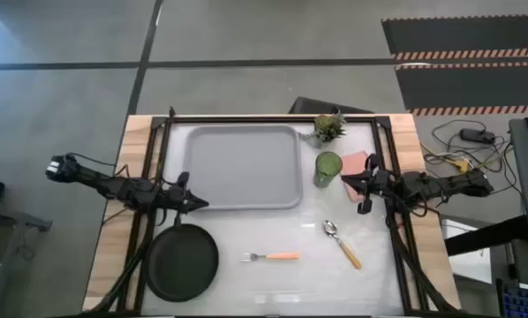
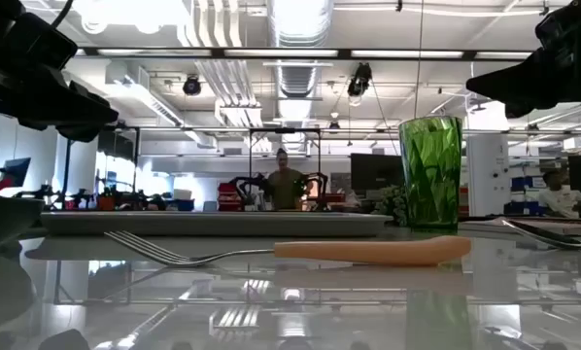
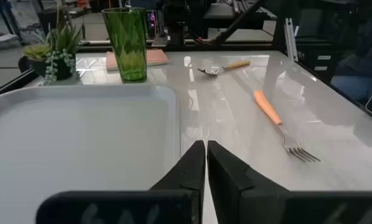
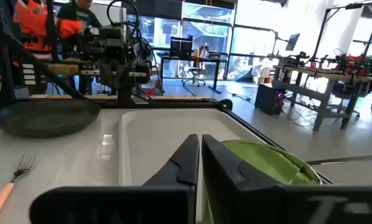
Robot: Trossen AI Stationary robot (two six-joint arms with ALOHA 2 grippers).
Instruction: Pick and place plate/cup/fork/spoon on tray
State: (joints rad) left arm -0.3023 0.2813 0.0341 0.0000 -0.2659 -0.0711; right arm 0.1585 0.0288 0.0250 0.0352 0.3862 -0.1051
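The grey tray (image 1: 243, 166) lies at the table's far middle. The black plate (image 1: 183, 262) lies at the near left. The green cup (image 1: 328, 168) stands upright right of the tray, also in the low view (image 2: 430, 173). The fork (image 1: 271, 256) and the spoon (image 1: 342, 242) lie flat near the front. My left gripper (image 1: 200, 205) is shut and empty, above the table by the tray's near left corner. My right gripper (image 1: 347, 184) is shut and empty, just right of the cup and above it.
A small potted plant (image 1: 329, 127) stands at the far right beside the tray. A flat pink rectangle (image 1: 357, 162) lies right of the cup, under my right arm. People show in the room beyond the table (image 2: 285, 185).
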